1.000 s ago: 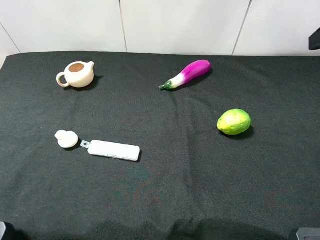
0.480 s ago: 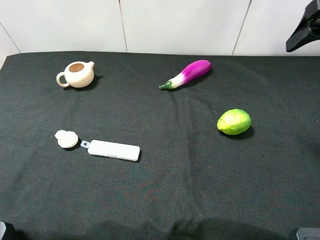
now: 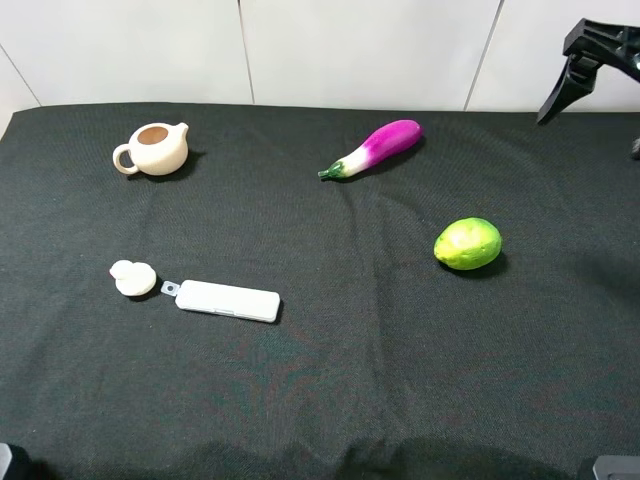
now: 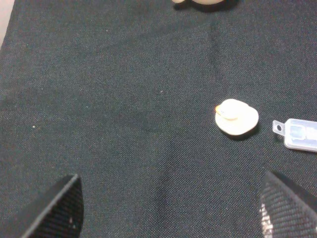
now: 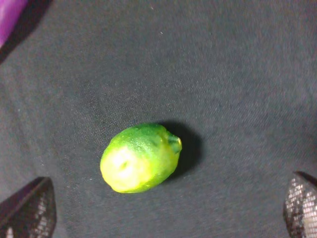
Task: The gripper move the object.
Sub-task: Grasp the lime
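The object, a glossy yellow-green lime (image 3: 467,243), lies on the black cloth right of centre. In the right wrist view the lime (image 5: 140,157) sits alone on the cloth, between and beyond the two fingertips, touching neither. My right gripper (image 3: 590,135) hangs high at the far right edge, well above and behind the lime, and it is open (image 5: 166,210). My left gripper (image 4: 171,213) is also open, over bare cloth, with nothing between its fingers. It does not show in the exterior view.
A purple-and-white eggplant (image 3: 375,146) lies at the back centre. A cream teapot (image 3: 155,148) stands at the back left. Front left lie a small cream figure (image 3: 132,277) and a flat white case (image 3: 227,300).
My right gripper has come into the exterior view from the upper right corner and moved leftward and lower. The lime and the other things have not moved.
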Robot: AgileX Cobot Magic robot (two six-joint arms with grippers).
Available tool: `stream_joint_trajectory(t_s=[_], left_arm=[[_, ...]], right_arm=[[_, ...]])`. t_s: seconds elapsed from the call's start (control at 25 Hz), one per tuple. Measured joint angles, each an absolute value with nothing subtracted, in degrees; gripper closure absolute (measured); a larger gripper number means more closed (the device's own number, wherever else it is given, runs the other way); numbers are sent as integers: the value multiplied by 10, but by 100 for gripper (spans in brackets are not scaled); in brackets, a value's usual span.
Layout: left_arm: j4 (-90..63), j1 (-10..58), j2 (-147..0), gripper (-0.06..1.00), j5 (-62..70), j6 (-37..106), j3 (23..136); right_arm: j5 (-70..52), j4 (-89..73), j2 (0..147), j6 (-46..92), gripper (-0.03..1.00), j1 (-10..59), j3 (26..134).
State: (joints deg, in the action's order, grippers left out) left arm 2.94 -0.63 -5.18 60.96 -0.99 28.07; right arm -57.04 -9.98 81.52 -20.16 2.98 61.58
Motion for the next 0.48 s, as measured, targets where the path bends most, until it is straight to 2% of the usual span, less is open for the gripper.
stream_joint_trajectory(t_s=[0.48], left_arm=[[29, -6, -52, 18, 610, -10, 281]], right_arm=[[-579, -132, 887, -331, 27, 30, 616]])
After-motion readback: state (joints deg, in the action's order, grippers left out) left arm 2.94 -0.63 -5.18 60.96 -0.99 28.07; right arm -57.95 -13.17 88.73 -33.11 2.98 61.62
